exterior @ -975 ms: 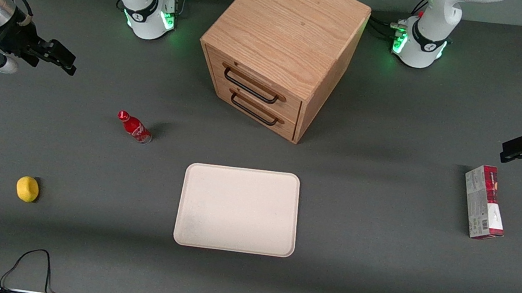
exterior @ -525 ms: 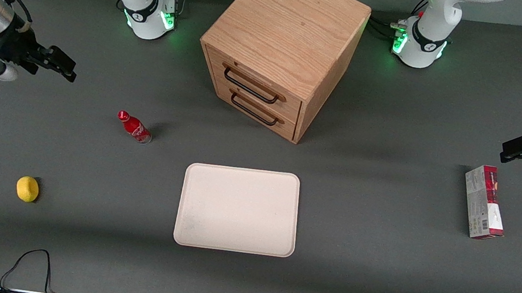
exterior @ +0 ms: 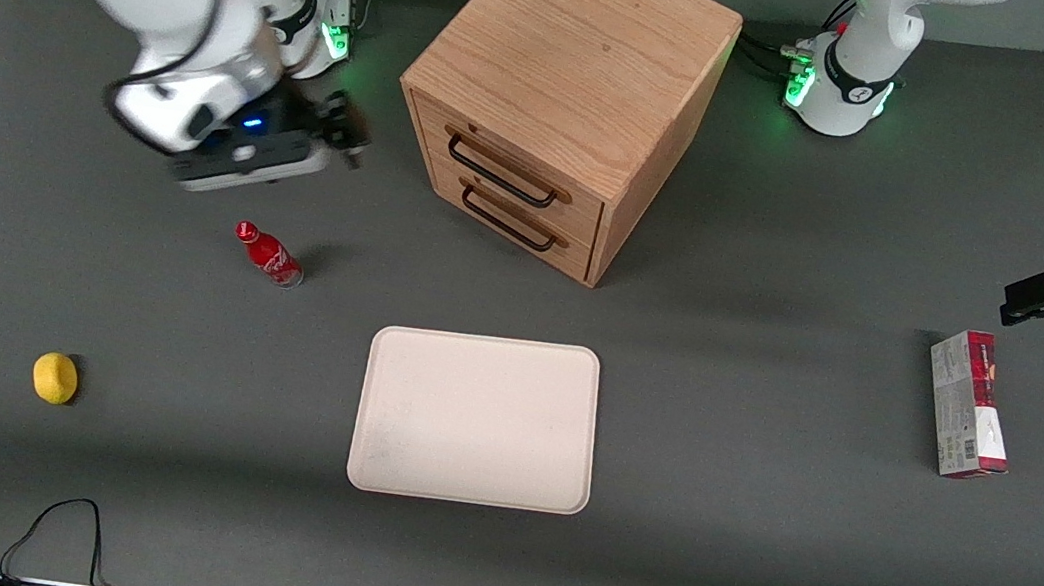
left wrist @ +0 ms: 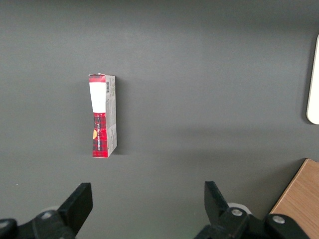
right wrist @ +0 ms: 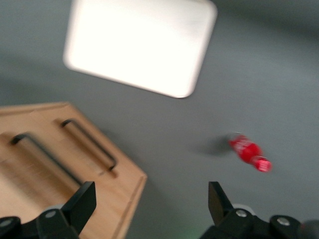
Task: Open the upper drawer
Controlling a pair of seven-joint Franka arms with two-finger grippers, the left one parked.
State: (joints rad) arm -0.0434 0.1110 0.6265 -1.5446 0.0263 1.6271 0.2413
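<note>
The oak cabinet [exterior: 572, 68] stands at the back middle of the table with both drawers shut. The upper drawer [exterior: 524, 164] is the topmost one, with a long black bar handle [exterior: 498, 172]. Its handle also shows in the right wrist view [right wrist: 45, 159], below and left of the bottom drawer's handle [right wrist: 89, 144]. My right gripper [exterior: 349, 131] hangs open and empty over the table. It is beside the cabinet's front corner, toward the working arm's end, and apart from the handles. In the right wrist view the gripper [right wrist: 151, 204] has its fingers [right wrist: 82, 201] spread wide with nothing between them.
A red bottle [exterior: 268, 253] lies on the table nearer the front camera than my gripper, also in the right wrist view [right wrist: 249, 152]. A white tray [exterior: 475, 418] lies in front of the cabinet. A yellow ball-like object [exterior: 55, 377] and a red box [exterior: 968, 402] lie toward opposite table ends.
My right arm has swung from the working arm's end of the table toward the cabinet, bringing the gripper close to its front corner. Nothing else moved.
</note>
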